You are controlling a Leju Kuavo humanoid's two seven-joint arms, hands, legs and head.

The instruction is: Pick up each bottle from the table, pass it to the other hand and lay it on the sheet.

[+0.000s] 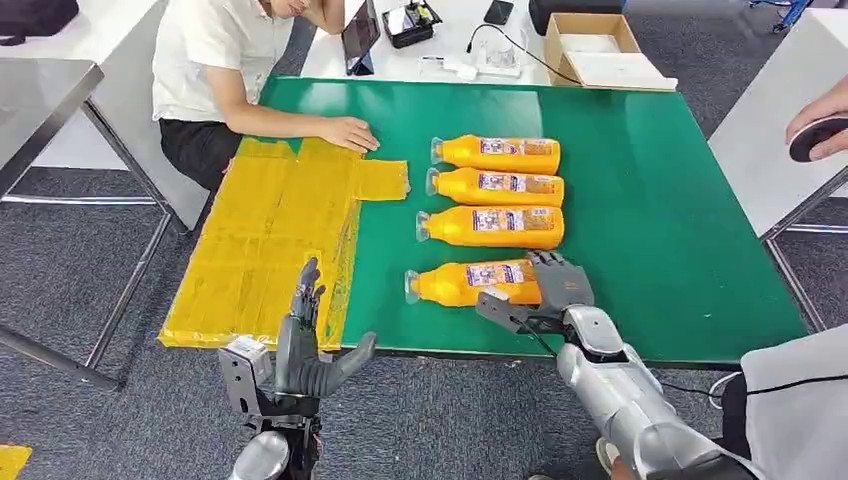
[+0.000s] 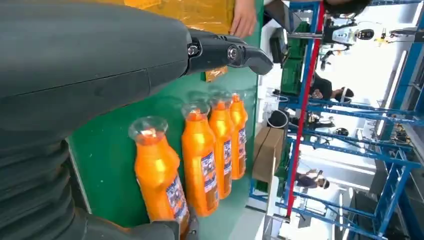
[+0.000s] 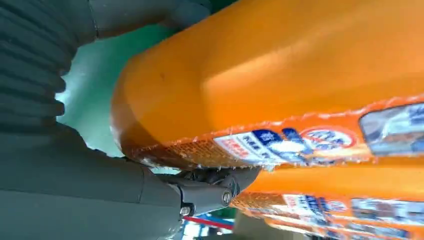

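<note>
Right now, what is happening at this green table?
The robot's right hand is on the nearest bottle, which lies on the green table beside three more bottles. Its left hand waits open near the yellow sheet, which carries no bottle. A seated person rests a hand on the sheet.

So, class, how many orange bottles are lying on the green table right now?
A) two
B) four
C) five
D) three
B: the head view shows four orange bottles lying in a row on the green table, the right hand at the base of the nearest one.
</note>
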